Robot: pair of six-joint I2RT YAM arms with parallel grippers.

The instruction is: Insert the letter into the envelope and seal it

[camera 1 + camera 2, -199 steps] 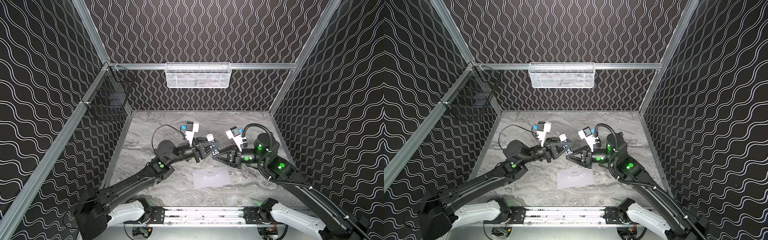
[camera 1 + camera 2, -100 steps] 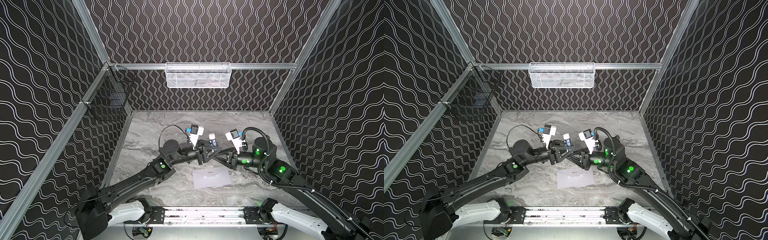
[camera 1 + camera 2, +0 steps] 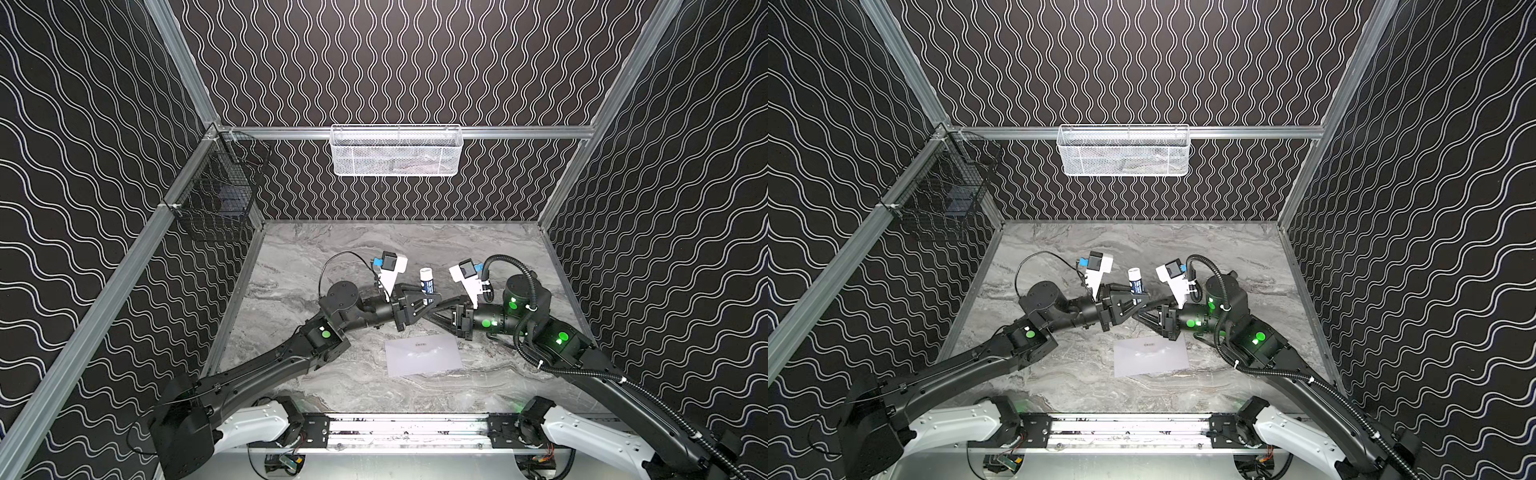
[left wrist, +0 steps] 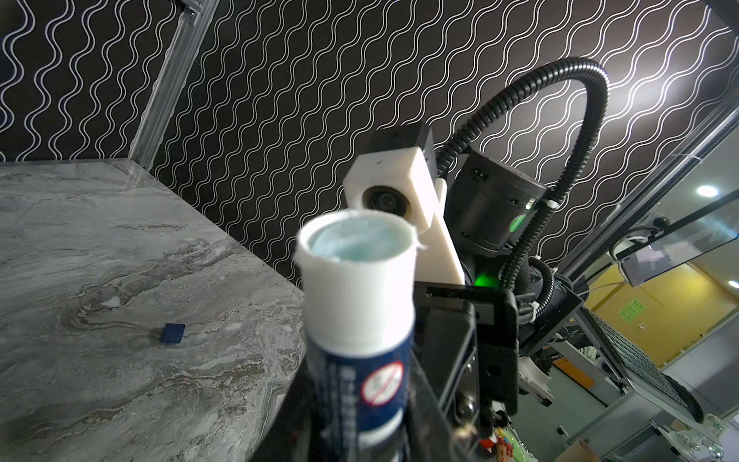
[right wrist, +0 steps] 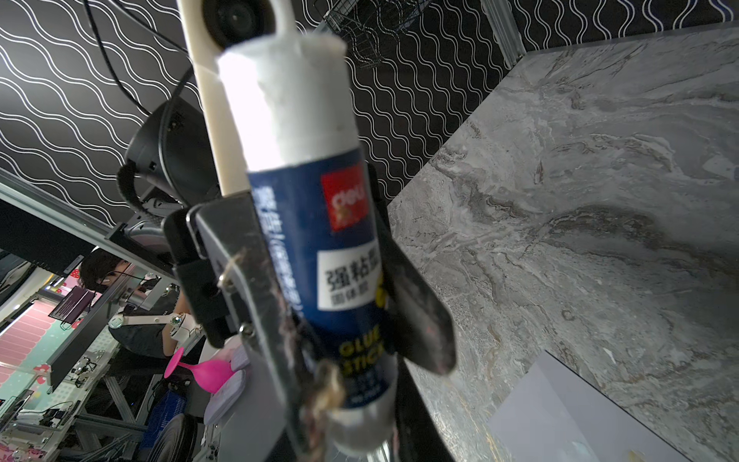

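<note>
The pale envelope (image 3: 423,354) (image 3: 1151,356) lies flat on the marble table, near the front, and its corner shows in the right wrist view (image 5: 592,412). The letter shows in no view. Above and behind the envelope, an uncapped blue-and-white glue stick (image 3: 427,282) (image 3: 1136,283) stands upright in the air, white end up. My left gripper (image 3: 423,300) (image 4: 360,432) is shut on its blue body (image 4: 360,360). My right gripper (image 3: 434,309) (image 5: 360,432) is shut on its lower end (image 5: 340,260). The two grippers meet tip to tip.
A small blue cap (image 4: 172,333) lies on the table beyond the stick. A white mesh basket (image 3: 396,150) hangs on the back wall and a black wire basket (image 3: 218,195) on the left wall. Patterned walls close in three sides.
Both arms have sunk a little. The left gripper opened and shut again on the glue stick, which the right gripper kept holding. The envelope has not moved.
</note>
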